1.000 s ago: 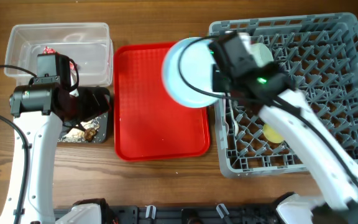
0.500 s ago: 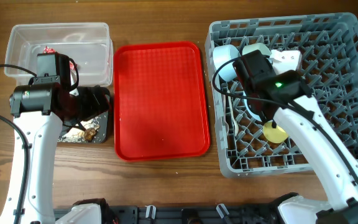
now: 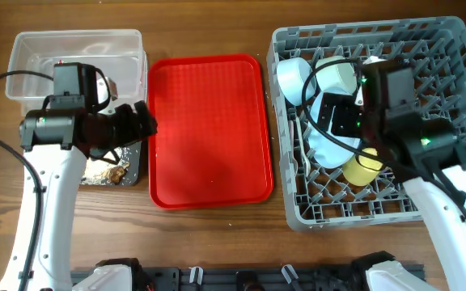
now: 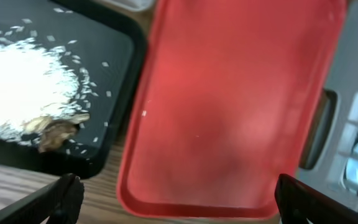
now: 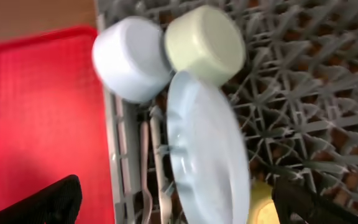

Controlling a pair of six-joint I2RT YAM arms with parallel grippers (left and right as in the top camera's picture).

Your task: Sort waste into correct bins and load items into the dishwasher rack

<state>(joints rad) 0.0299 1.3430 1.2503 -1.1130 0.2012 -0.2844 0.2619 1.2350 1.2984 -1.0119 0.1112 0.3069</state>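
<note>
Loading is looking finished: the plate (image 5: 207,155) is standing on edge in the dishwasher rack (image 3: 435,40) at the right, with the blue bowl (image 5: 129,59) and green bowl (image 5: 207,43) just beyond it and the yellow cup (image 3: 364,168) and cutlery (image 5: 148,168) beside it. The right gripper (image 5: 182,205), hovering over the plate, and the left gripper (image 4: 176,199), hanging over the red tray (image 4: 229,112), are both gaping wide and gripping nothing. Food scraps (image 4: 17,87) are lying in the black tray (image 4: 114,37), but the left arm is hiding much of the clear tub (image 3: 23,48), so the wrapper's place is not showing.
</note>
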